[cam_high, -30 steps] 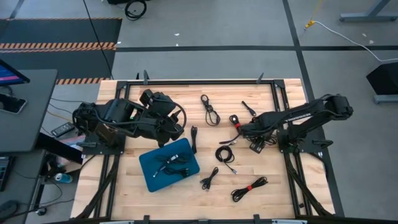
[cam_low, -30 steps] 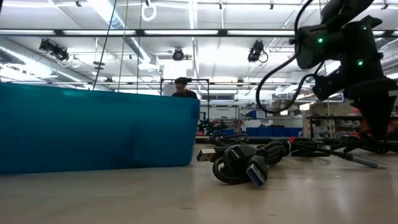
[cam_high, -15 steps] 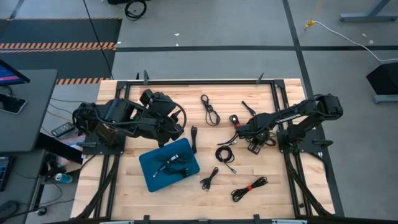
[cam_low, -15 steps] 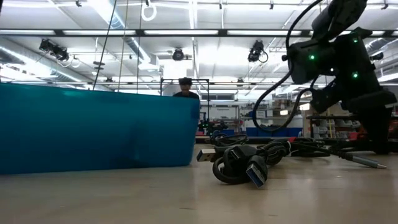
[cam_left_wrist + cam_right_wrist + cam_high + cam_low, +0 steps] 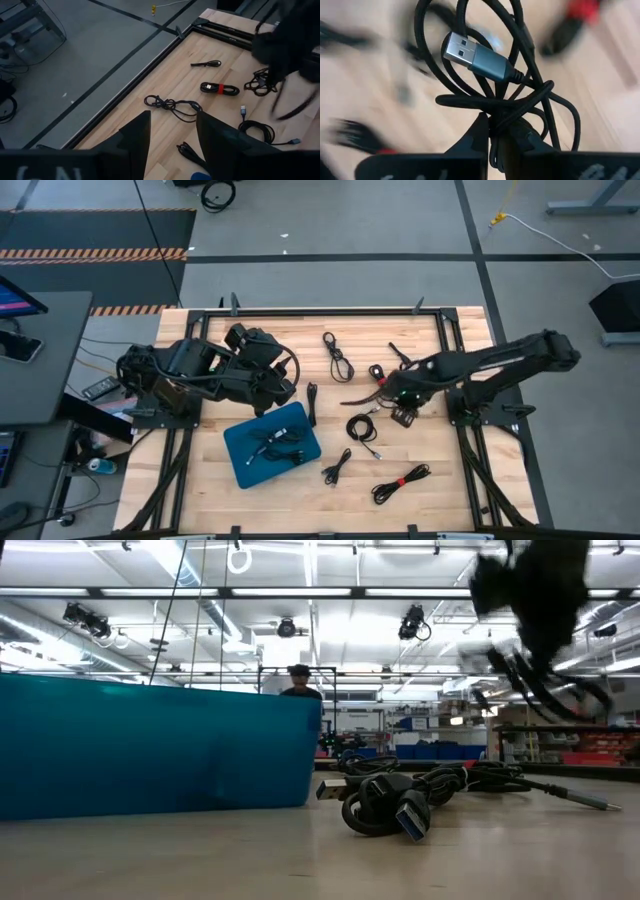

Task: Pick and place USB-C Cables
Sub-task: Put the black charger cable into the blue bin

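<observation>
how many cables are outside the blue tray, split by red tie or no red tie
cables with a red tie: 2
cables with no red tie, lying on the wood: 5
cable with no visible tie, held by the right gripper: 1
total outside the blue tray: 8

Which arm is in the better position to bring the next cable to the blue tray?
The right. Its end effector is already shut on a cable, lifted above the table. The left end effector is open and holds nothing, beside the blue tray.
</observation>
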You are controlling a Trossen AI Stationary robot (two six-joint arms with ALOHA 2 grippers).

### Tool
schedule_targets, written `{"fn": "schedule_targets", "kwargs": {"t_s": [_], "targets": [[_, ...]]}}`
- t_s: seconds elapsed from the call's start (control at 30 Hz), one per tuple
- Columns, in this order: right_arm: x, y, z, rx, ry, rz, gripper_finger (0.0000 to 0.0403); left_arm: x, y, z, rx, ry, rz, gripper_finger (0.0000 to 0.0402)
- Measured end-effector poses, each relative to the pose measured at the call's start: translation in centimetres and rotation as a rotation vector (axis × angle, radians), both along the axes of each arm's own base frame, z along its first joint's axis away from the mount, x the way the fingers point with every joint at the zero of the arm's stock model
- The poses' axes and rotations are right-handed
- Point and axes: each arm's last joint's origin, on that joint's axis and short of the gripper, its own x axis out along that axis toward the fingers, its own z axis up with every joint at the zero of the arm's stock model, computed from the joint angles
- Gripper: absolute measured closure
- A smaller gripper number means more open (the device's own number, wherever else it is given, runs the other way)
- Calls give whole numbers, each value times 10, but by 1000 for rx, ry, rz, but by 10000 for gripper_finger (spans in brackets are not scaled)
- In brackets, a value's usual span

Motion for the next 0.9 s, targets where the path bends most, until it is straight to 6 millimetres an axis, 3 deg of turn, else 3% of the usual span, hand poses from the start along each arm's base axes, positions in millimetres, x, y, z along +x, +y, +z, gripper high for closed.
{"fn": "schedule_targets", "kwargs": {"t_s": [0.17,0.3,0.6,0.9], "targets": [[10,8,60,20,-402,58,378,0,0,0,0,0,0,235],[21,16,88,67,-673,161,378,0,0,0,0,1,0,235],[39,28,100,101,-879,281,378,8,-2,5,-5,-77,-25,235],[39,33,119,127,-1065,372,378,37,-1,0,-10,-70,-138,216]]}}
